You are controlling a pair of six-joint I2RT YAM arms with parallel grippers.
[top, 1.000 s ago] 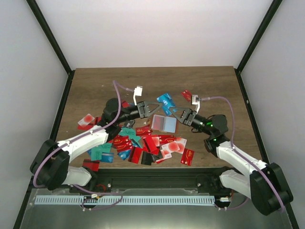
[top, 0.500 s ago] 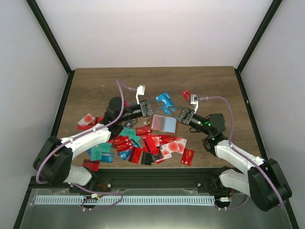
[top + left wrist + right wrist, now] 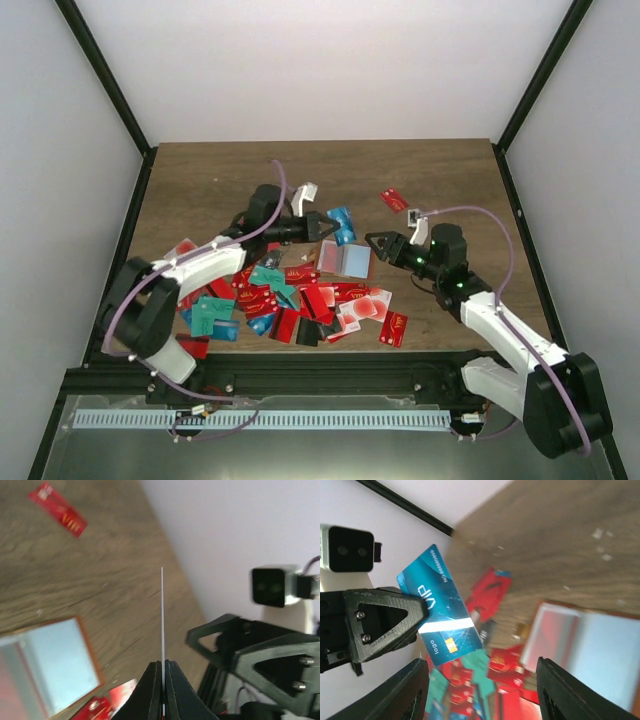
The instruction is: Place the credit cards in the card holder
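- Grip first: the left fingers (image 3: 153,692) are pinched together on the middle of one long edge of a blue card (image 3: 442,609), which is raised off the surface (image 3: 200,190) near the far edge of the card holder (image 3: 350,262).
- The right fingers (image 3: 405,695) stand apart with nothing between them, just beside the holder's right edge and facing the blue card.
- The holder lies open and flat between the two arms, pale blue lining up. One half looks reddish; I cannot tell whether a card already sits there.
- The remaining cards (image 3: 300,300) overlap in a heap on the near side, and one red card (image 3: 393,199) lies alone farther back.
- The blue card should handle as light, stiff and glossy, so probably slick; edge-on it is only a hairline. Holding it by a long edge leaves its short ends free to slide into a pocket.
- The holder looks soft and light, so it may skid or fold unless it is pinned at an edge.
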